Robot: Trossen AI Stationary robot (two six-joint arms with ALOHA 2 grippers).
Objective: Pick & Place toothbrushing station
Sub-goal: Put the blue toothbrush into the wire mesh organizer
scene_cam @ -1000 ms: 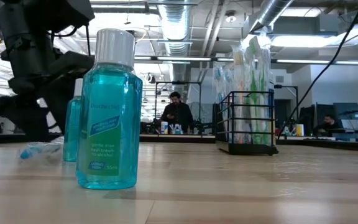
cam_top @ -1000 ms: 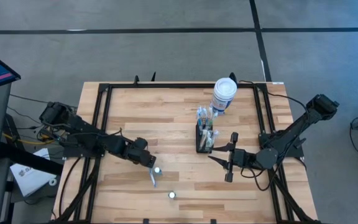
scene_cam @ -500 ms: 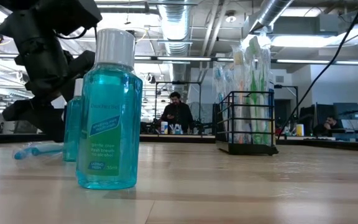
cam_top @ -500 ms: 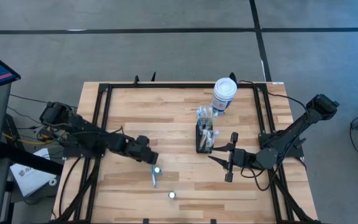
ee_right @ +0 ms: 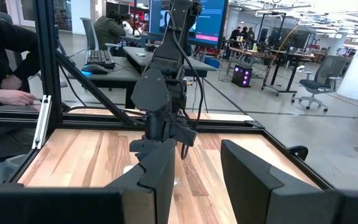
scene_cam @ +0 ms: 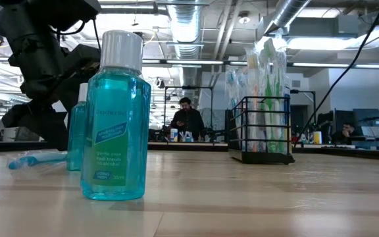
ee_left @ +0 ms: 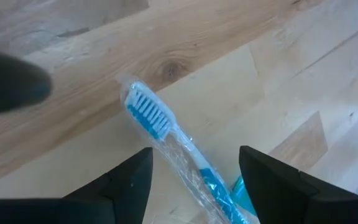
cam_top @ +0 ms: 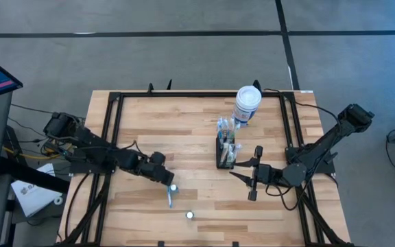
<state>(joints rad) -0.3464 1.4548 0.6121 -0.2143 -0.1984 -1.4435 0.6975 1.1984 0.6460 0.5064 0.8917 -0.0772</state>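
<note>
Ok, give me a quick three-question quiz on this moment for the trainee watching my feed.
1. True or false: the left claw is open over a wrapped toothbrush lying on the table.
2. Multiple choice: what stands just behind the toothbrushing station in the high view? A) a white canister B) a red mug C) a folded towel
3. Fill in: in the low view, the nearest item is a bottle of ____ liquid.

Key: 1 true. 2 A. 3 teal, or blue-green. The right claw waits open beside the station.
</note>
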